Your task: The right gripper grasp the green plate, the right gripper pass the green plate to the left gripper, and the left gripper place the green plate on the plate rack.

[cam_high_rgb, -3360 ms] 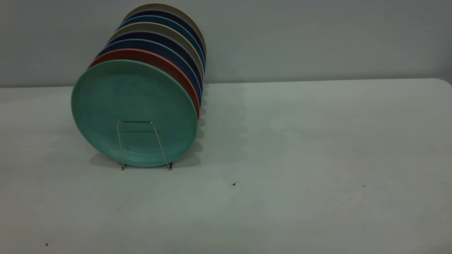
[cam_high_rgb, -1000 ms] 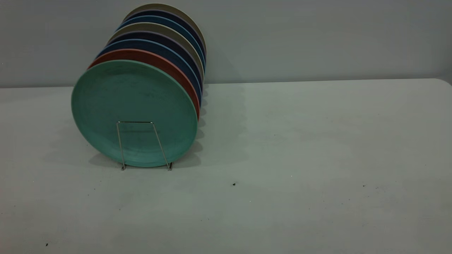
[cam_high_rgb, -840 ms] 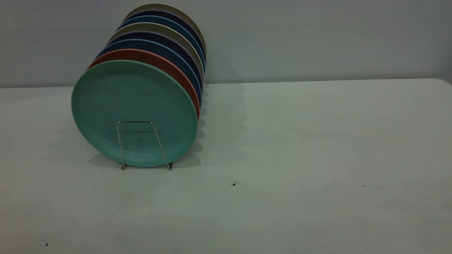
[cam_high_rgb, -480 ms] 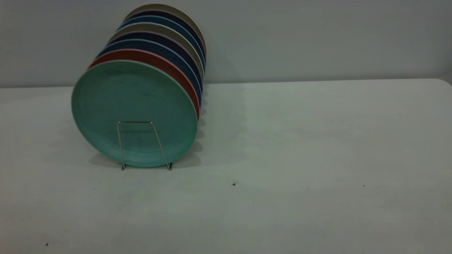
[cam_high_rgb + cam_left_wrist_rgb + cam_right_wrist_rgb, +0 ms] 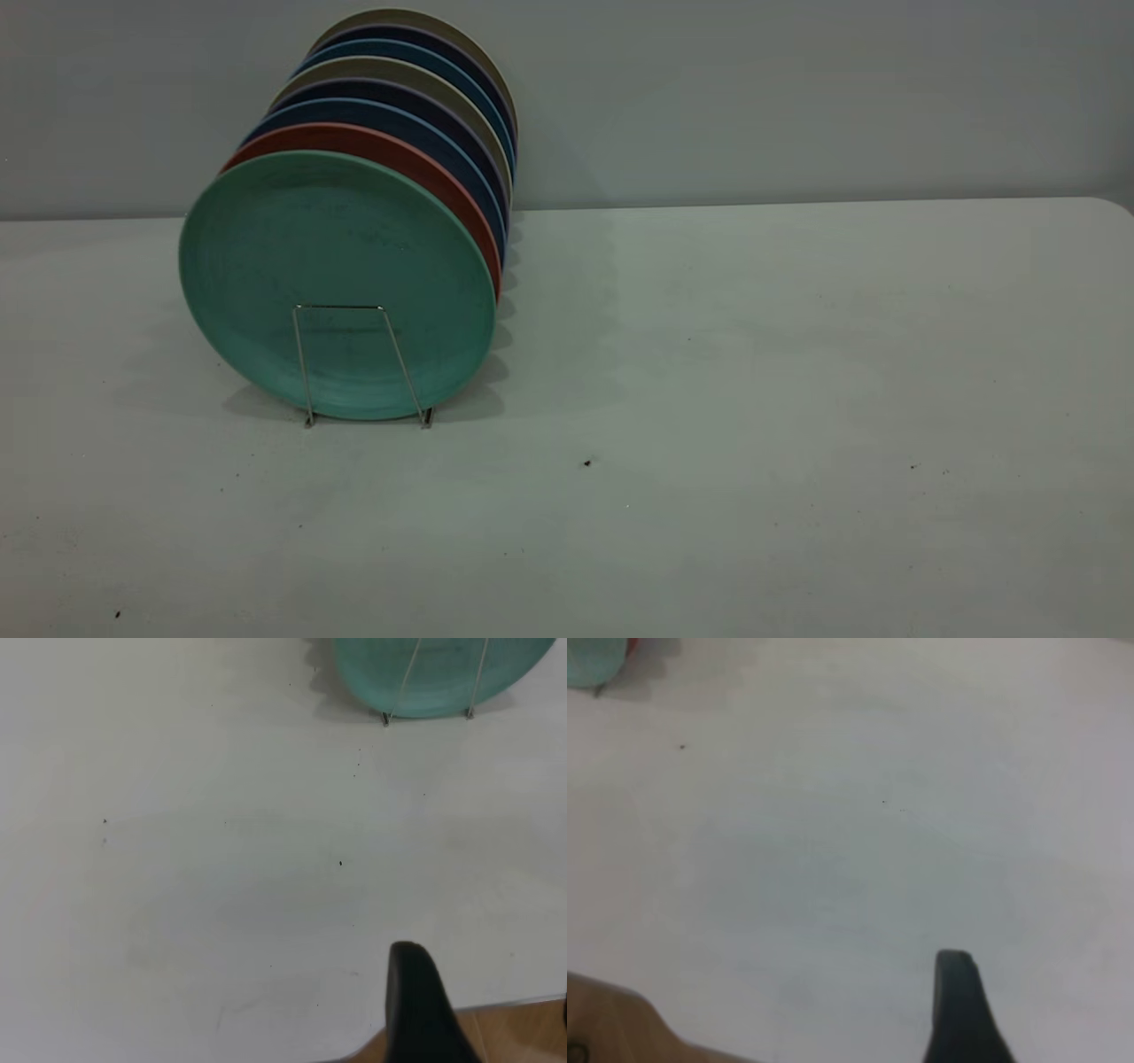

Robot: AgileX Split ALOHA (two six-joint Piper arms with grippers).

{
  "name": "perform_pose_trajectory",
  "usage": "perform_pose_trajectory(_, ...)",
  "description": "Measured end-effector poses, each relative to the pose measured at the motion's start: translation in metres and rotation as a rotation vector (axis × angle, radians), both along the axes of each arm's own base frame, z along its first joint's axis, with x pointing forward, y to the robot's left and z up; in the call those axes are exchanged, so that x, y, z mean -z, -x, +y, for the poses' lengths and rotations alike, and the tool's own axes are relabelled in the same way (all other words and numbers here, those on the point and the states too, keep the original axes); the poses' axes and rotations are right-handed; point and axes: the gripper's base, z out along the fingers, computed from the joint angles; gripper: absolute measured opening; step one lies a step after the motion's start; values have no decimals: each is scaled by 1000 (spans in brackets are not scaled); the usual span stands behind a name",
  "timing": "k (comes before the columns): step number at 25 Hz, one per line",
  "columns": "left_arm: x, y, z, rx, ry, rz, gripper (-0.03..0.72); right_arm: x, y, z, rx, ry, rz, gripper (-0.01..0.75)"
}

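Worktop [image 5: 753, 354] bare on its right half. Green plate [image 5: 328, 283] stands upright at the front of the rack [image 5: 354, 363], already placed. Left hand [image 5: 421, 1010] nearer it than right hand [image 5: 961, 1010]; both empty, part open.

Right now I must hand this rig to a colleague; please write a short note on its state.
Left tool and right tool: each shows one black finger at the near table edge, holding nothing; both are part open.
The green plate stands upright in the front slot of the plate rack, before the red plate.
Done: grasp, pass and placing.
Left: nothing visible.
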Motion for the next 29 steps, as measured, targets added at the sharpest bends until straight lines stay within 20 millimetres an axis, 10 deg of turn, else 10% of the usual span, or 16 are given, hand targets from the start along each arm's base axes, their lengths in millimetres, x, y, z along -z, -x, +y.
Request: perform_pose_trajectory(29, 0, 0, 0, 0, 0, 0, 423, 1, -1, -10, 155, -36, 15, 481)
